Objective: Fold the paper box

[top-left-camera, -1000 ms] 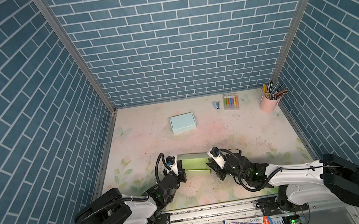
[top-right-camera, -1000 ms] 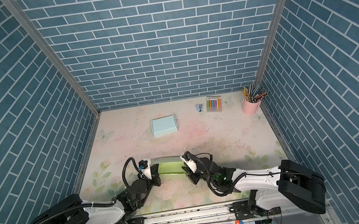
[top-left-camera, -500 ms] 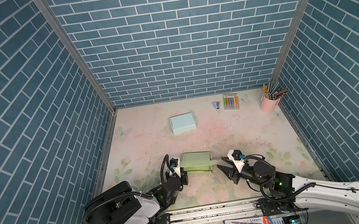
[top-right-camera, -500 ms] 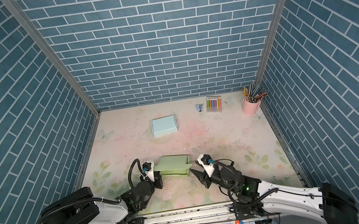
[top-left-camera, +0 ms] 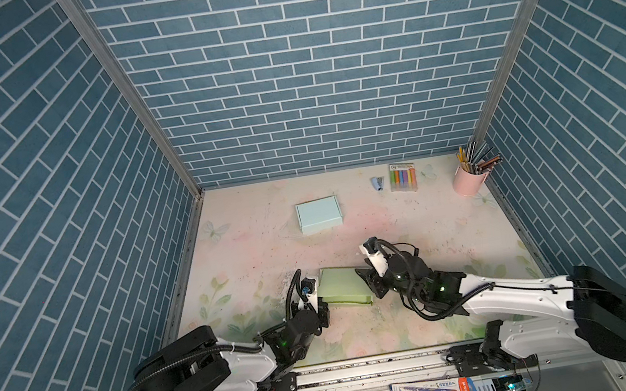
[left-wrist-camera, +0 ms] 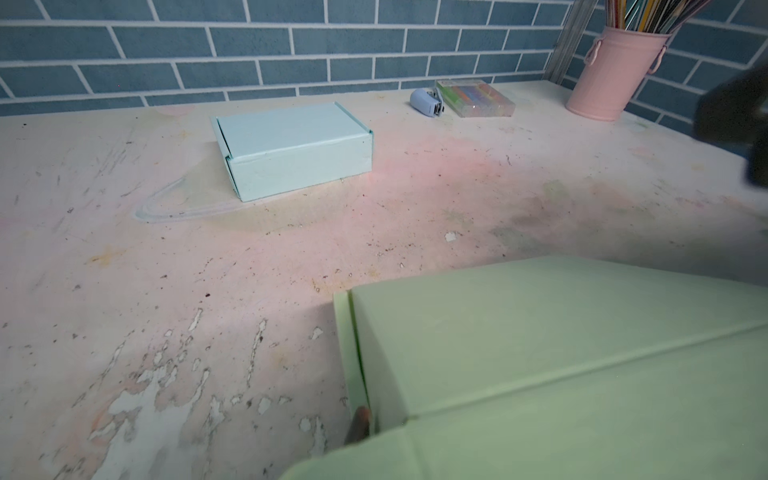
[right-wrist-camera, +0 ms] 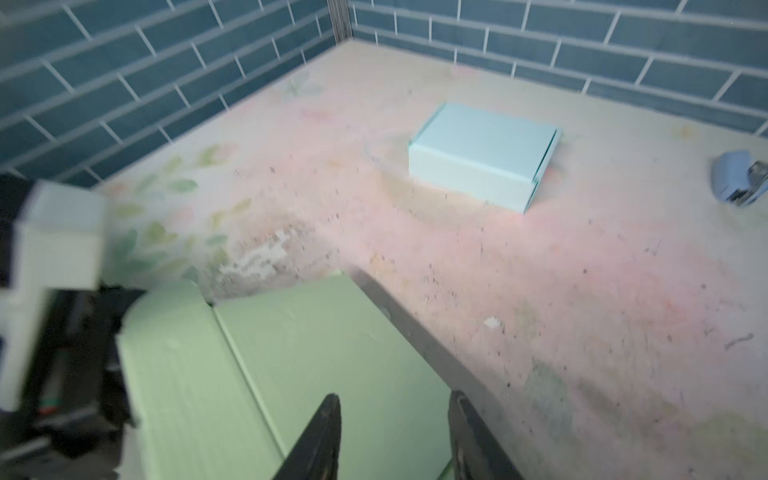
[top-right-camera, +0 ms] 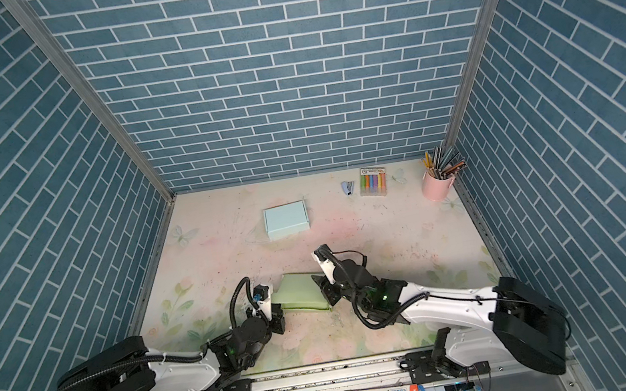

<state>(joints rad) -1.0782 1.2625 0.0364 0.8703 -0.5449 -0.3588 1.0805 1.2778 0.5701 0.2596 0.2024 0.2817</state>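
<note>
The green paper box [top-left-camera: 342, 286] lies closed and flat near the table's front middle, seen also in the other top view [top-right-camera: 300, 293]. My left gripper [top-left-camera: 322, 309] sits at its near left corner. In the left wrist view the box [left-wrist-camera: 540, 365] fills the lower part, and one fingertip [left-wrist-camera: 359, 422] shows just outside its side wall. The other finger is hidden behind a flap. My right gripper [top-left-camera: 369, 284] is at the box's right end. In the right wrist view it [right-wrist-camera: 395, 415] stands open, its two dark fingers spread above the box top [right-wrist-camera: 316, 353].
A closed light blue box [top-left-camera: 319, 214] rests toward the back. Along the back wall are a small stapler [top-left-camera: 377, 183], a pack of markers [top-left-camera: 402, 177] and a pink cup of pencils [top-left-camera: 468, 182]. Tiled walls enclose three sides.
My right arm, drawn back to the right half a second ago, has come back to the box's right end. The left gripper has stayed at the left corner.
</note>
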